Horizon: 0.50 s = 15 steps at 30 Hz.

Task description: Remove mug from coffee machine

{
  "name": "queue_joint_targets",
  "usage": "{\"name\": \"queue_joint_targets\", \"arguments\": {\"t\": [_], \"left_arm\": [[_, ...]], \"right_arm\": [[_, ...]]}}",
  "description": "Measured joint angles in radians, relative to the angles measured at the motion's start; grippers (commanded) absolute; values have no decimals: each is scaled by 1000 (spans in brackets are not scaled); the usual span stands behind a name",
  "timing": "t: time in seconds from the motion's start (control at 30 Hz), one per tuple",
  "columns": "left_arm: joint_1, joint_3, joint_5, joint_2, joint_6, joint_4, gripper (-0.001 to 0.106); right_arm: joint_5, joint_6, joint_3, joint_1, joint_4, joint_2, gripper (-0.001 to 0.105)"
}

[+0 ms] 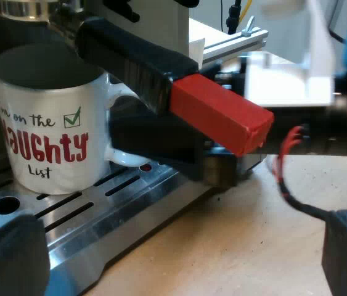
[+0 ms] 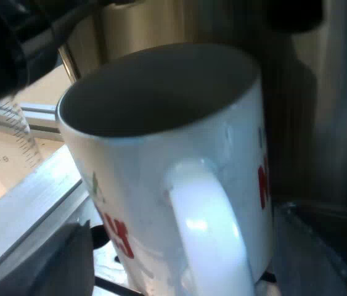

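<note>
Left wrist view gives us the mug (image 1: 44,123) standing upright on the slotted drip tray (image 1: 99,216) of the espresso machine (image 1: 148,31). Its red "NAUGHTY List" print faces outward from the machine. The metal holder (image 1: 161,80) is locked into the machine's front above the tray. Its dark handle runs out over the mug's handle, and its red end (image 1: 222,117) reaches past the tray's edge.

Our right gripper (image 1: 142,145) is at the machine's front, low over the tray and up against the mug's handle (under the holder's handle). We cannot tell whether it is open or closed, nor whether it touches the mug.

Our left gripper (image 1: 179,265) is spread wide and holds nothing. It hangs off the machine over the wooden table (image 1: 235,246), just outside the tray, and one of its fingers (image 1: 13,259) is close to the tray's outer edge.

From the right wrist view we see the mug close up on the machine's tray, with its white handle (image 2: 207,234) nearest to us and the machine's steel front right behind it. A measuring glass (image 2: 0,139) with a printed scale stands off the machine, beyond the tray's edge.
</note>
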<state>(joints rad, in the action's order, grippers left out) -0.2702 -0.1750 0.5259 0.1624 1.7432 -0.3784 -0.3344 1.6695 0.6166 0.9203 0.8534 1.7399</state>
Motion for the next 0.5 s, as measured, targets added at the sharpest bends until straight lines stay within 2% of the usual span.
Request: {"name": "queue_joint_targets", "arguments": {"t": [0.13, 0.2, 0.37, 0.47, 0.5], "left_arm": [[0, 0, 25, 0, 0, 0, 90], [0, 0, 33, 0, 0, 0, 90], [0, 0, 41, 0, 0, 0, 90], [0, 0, 41, 0, 0, 8, 90], [0, 0, 41, 0, 0, 8, 90]], "right_arm": [[-3, 0, 29, 0, -23, 17, 63], [-4, 0, 42, 0, -26, 25, 56], [-7, 0, 42, 0, -34, 25, 21], [-7, 3, 42, 0, -33, 25, 2], [-7, 9, 42, 0, -33, 25, 0]]}}
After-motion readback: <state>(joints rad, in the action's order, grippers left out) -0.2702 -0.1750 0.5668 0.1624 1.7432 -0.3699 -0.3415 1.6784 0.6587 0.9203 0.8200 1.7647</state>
